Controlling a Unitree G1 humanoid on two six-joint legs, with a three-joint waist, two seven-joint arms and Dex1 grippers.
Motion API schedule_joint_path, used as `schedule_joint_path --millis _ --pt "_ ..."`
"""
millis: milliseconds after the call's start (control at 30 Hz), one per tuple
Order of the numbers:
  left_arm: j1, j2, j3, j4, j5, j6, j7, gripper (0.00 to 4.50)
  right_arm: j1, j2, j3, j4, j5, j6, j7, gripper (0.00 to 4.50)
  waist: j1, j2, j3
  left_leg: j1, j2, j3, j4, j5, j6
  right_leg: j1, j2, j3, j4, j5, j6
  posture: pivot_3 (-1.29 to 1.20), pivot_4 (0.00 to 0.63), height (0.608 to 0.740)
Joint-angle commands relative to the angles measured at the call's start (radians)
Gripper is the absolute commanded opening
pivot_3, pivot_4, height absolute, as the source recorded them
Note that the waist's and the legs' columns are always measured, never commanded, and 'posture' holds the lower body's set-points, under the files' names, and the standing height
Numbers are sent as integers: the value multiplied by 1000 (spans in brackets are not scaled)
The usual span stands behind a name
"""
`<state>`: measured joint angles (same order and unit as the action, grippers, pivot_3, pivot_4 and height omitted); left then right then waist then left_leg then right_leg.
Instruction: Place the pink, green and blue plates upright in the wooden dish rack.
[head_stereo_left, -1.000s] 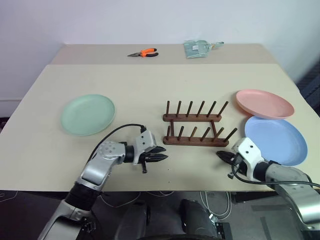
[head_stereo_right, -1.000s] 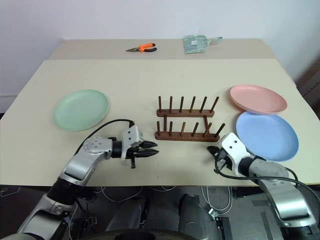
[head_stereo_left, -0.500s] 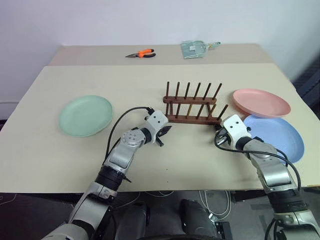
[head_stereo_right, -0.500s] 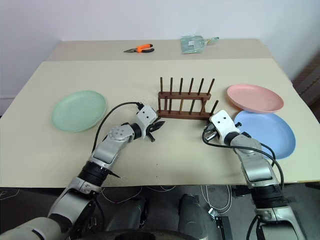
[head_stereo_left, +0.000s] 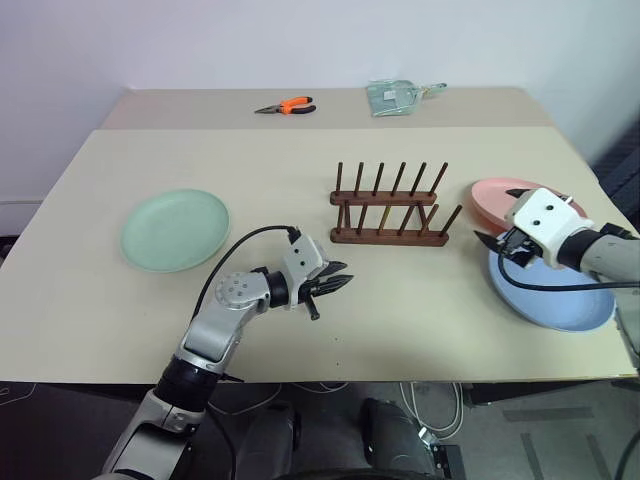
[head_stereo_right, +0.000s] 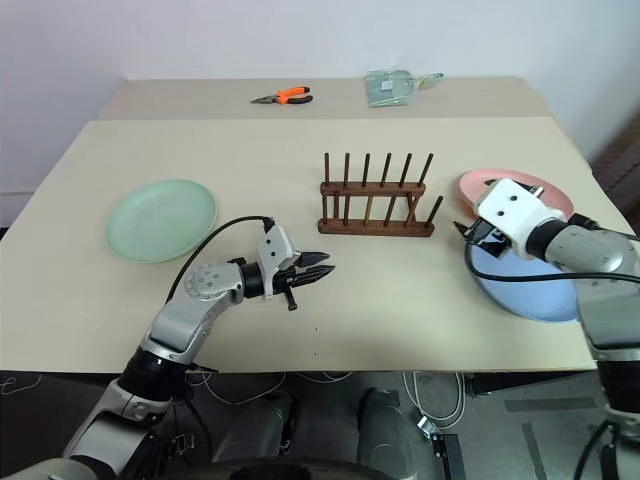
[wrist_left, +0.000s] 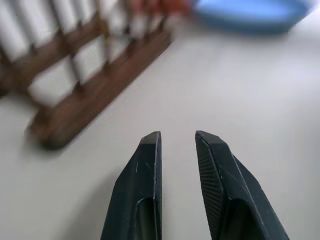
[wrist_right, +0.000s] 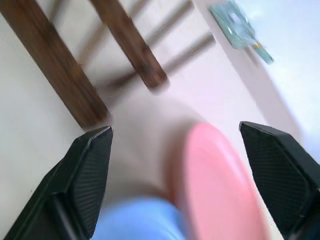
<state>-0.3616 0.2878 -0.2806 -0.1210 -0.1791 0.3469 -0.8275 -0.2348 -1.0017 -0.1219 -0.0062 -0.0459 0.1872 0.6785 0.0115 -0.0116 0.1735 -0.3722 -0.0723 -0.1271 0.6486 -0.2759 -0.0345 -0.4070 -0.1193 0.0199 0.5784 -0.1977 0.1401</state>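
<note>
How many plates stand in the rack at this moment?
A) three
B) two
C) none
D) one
C: the rack holds only bare pegs, while the green plate, the pink plate and the blue plate all lie flat on the table.

orange pliers (head_stereo_left: 287, 106), clear packet (head_stereo_left: 398, 96), table (head_stereo_left: 260, 170)

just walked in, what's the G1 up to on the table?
It is loading three plates into the wooden dish rack, and none is in yet. The right gripper is open over the near edges of the pink plate and blue plate, holding nothing. The left gripper hovers in front of the rack, fingers slightly apart and empty. The green plate lies flat on the robot's left side of the table.
</note>
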Motion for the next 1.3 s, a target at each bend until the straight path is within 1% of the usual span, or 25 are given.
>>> schedule_joint_path --millis 33,100,200,267,300,400,433,467,567,600,667,733,767,800,833,867,900,967,1067,1133,1300 --pt "-22 -11 -3 -63 -42 20 -14 1027 -81 -4 28 216 -81 -114 -59 4246 -2 0 0 0 0 0 0 0 0 0 0 0 0 0 0 0 150 740" --pt "-29 -14 -4 -74 -47 27 -9 1027 -132 -1 68 357 -124 -182 -82 4246 -7 1 1 0 0 1 -1 0 0 -1 0 1 1 2 -3 0 150 740" --pt "-30 -12 5 -96 -62 42 -7 1027 -193 2 112 513 -168 -263 -106 3428 -11 2 1 0 0 1 -2 0 0 -2 0 1 1 2 -4 0 150 740" --pt "-24 -4 8 -104 -64 44 -3 1027 -222 6 127 567 -176 -300 -107 2473 -16 2 1 0 0 1 -2 0 0 -2 0 1 1 2 -4 0 150 740" --pt "-21 0 9 -105 -65 43 -2 1027 -232 7 136 586 -181 -318 -106 1854 -20 2 1 0 0 1 -2 0 0 -2 0 1 1 2 -3 0 150 740" --pt "-13 14 8 -108 -62 36 2 1027 -243 8 154 620 -190 -370 -103 306 -23 2 1 0 0 1 -2 0 0 -2 0 2 1 3 -2 0 150 740" --pt "-10 17 7 -109 -62 34 3 1027 -244 7 156 625 -196 -385 -111 64 -24 2 1 0 0 1 -2 0 0 -2 0 2 1 3 -2 0 150 740" --pt "-10 18 7 -107 -63 32 4 1027 -248 7 157 632 -202 -396 -117 64 -24 2 1 0 0 1 -2 0 0 -2 0 2 1 3 -2 0 150 740" --pt "-14 32 16 -104 -61 26 5 1027 -217 -36 116 526 -194 -450 -130 64 -23 2 1 0 0 1 -2 0 0 -2 0 2 1 3 -2 0 150 740" --pt "-17 36 20 -102 -61 24 8 1027 -204 -44 90 476 -169 -447 -118 64 -23 3 1 0 0 1 -2 0 0 -2 0 2 1 3 -2 0 150 740" --pt "-22 42 29 -95 -60 19 10 1027 -186 -25 26 374 -79 -390 -84 64 -23 3 1 0 0 1 -2 0 0 -2 0 2 1 3 -2 0 150 740" --pt "-26 49 40 -87 -61 14 11 1027 -177 44 -71 203 127 -216 -36 64 -25 3 1 0 0 1 -2 0 0 -2 0 2 1 4 -1 0 150 740" --pt "-28 52 45 -80 -59 11 12 1027 -180 90 -122 100 270 -86 -28 64 -26 3 1 0 0 1 -2 0 0 -2 0 2 1 4 -1 0 150 740" --pt "-30 56 51 -73 -59 7 10 1027 -184 141 -177 -24 474 65 -40 64 -26 3 1 1 0 0 -2 0 0 -1 1 2 1 4 -1 0 150 740" --pt "-32 59 55 -68 -60 4 8 1027 -190 180 -220 -120 633 180 -59 64 -25 3 1 1 1 -1 -2 0 0 -1 1 2 1 4 -1 0 150 740" --pt "-33 63 58 -63 -59 1 5 1027 -207 224 -262 -189 775 284 -112 64 -23 3 1 1 1 -2 -2 0 0 -1 1 2 2 4 -1 0 150 740" --pt "-34 67 58 -58 -58 -3 2 1027 -222 258 -292 -229 867 355 -163 64 -21 3 1 1 1 -4 -2 0 0 -1 1 2 2 4 -1 0 150 740" --pt "-32 74 55 -55 -54 -10 -2 1027 -228 298 -327 -267 971 452 -243 64 -15 3 1 0 1 -6 -1 0 0 -2 1 1 1 4 -2 0 150 740" --pt "-26 74 54 -64 -65 -6 -4 1027 -212 331 -331 -322 1059 533 -316 64 3 2 1 -1 0 -5 -1 0 0 -1 1 1 0 2 -4 0 150 740" --pt "-21 74 52 -76 -76 1 -7 1027 -203 340 -314 -340 1068 562 -342 64 4 2 1 -1 0 -4 -1 0 0 -1 1 1 0 2 -4 0 150 740" --pt "-10 74 52 -105 -104 20 -18 1027 -183 330 -284 -331 1049 602 -337 64 -1 3 1 -1 0 -3 -1 0 0 -2 1 1 1 2 -4 0 150 740"
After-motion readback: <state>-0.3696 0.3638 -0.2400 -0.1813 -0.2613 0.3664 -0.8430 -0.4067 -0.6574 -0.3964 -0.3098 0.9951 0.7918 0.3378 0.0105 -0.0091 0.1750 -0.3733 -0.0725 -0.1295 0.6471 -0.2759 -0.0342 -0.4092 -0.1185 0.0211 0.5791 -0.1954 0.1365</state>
